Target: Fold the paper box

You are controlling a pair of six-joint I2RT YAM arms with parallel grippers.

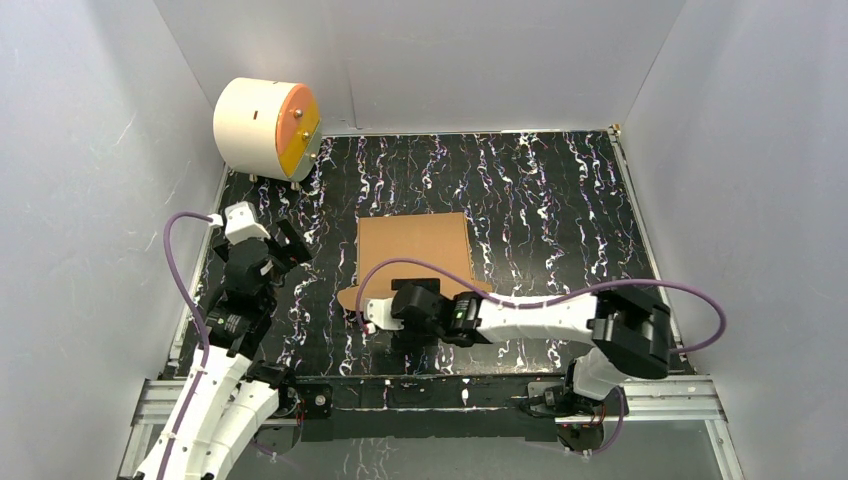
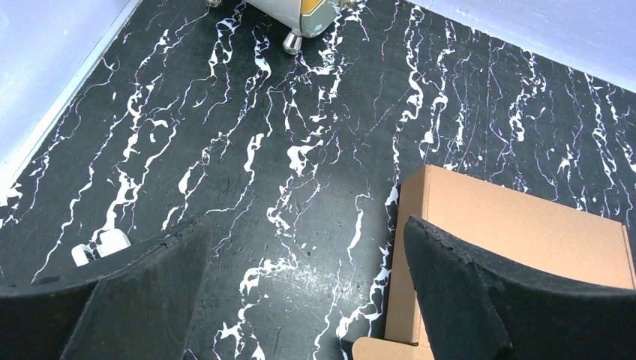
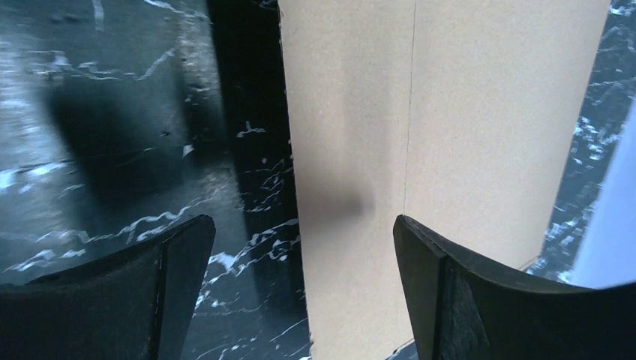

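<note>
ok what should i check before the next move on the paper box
1. left pincer open: ok
2. right pincer open: ok
3. paper box free of both pincers: ok
4. right pincer lined up over the box's edge: ok
5. cream cylinder well apart from the box: ok
6. box's near edge fully tucked: cannot tell, the right arm hides it
</note>
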